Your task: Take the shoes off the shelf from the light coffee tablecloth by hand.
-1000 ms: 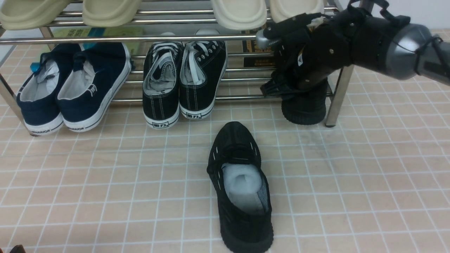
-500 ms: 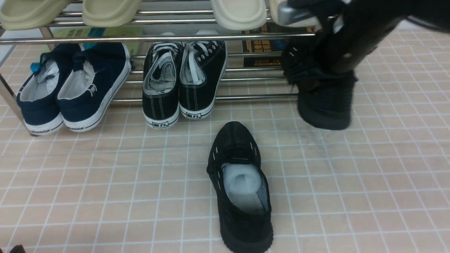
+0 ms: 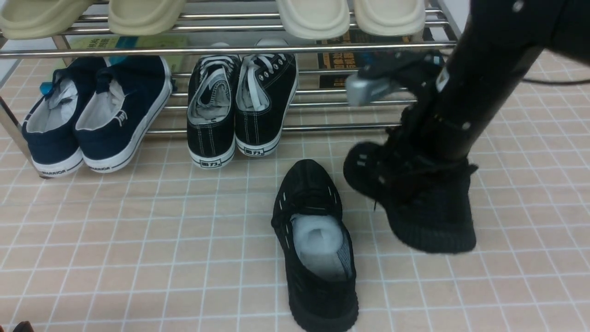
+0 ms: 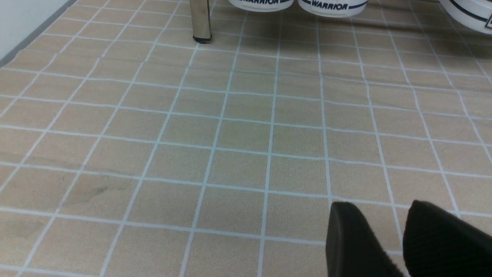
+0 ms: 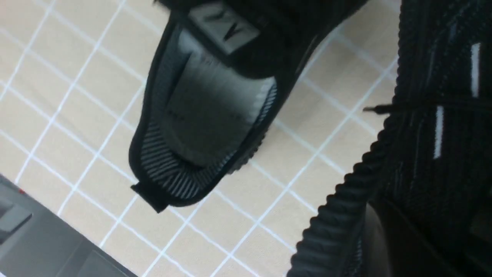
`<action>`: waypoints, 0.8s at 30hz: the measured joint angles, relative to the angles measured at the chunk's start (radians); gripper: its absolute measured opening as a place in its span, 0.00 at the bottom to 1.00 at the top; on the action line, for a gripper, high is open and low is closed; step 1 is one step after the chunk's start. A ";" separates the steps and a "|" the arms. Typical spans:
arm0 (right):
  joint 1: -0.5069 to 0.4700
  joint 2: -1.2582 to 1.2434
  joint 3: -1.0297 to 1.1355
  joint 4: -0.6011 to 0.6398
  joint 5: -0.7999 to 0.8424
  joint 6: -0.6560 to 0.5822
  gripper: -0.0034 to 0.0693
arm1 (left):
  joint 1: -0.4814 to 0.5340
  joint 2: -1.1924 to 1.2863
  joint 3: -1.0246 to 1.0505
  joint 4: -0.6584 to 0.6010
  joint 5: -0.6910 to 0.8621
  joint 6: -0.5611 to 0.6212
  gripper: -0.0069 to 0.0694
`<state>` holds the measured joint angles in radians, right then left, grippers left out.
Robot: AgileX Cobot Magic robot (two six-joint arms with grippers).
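The black robot right gripper [image 3: 405, 184], clamped on one of two black knit ribbed-sole sneakers [image 3: 433, 216], has left the shiny chrome-tube two-tier rack's [image 3: 230, 50] right end.

The surface [image 3: 184, 258] is spread with a beige cloth [image 3: 138, 230] with a thin white grid, and on it one black knit shoe [image 3: 322, 295] lies with its toe toward the rack. The chrome rack [image 3: 230, 51] stands on the cloth. Its lower tier bears navy slip-ons [image 3: 115, 133] at the left and, beside them, black canvas sneakers [image 3: 209, 138] with white laces; its upper tier bears pale clogs [image 3: 313, 18].
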<state>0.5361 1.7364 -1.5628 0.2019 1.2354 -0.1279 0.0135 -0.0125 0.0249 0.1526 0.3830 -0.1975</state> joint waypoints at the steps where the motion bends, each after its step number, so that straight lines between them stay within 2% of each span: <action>1: 0.000 0.004 0.001 -0.005 -0.013 0.000 0.06 | 0.000 0.000 0.000 0.000 0.000 0.000 0.40; 13: 0.000 0.115 0.001 -0.049 -0.098 -0.001 0.07 | 0.000 0.000 0.000 0.000 0.000 0.000 0.40; 17: 0.002 0.169 0.001 -0.027 -0.093 0.008 0.12 | 0.000 0.000 0.000 0.000 0.000 0.000 0.40; 21: 0.002 0.179 -0.001 0.013 -0.093 0.011 0.33 | 0.000 0.000 0.000 0.000 0.000 0.000 0.40; 22: 0.002 0.179 -0.001 0.017 -0.093 0.011 0.33 | 0.000 0.000 0.000 0.000 0.000 0.000 0.40; 24: 0.002 0.179 -0.021 0.054 -0.059 0.011 0.45 | 0.000 0.000 0.000 0.000 0.000 0.000 0.40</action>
<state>0.5382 1.9150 -1.5841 0.2558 1.1765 -0.1170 0.0135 -0.0125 0.0249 0.1526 0.3830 -0.1975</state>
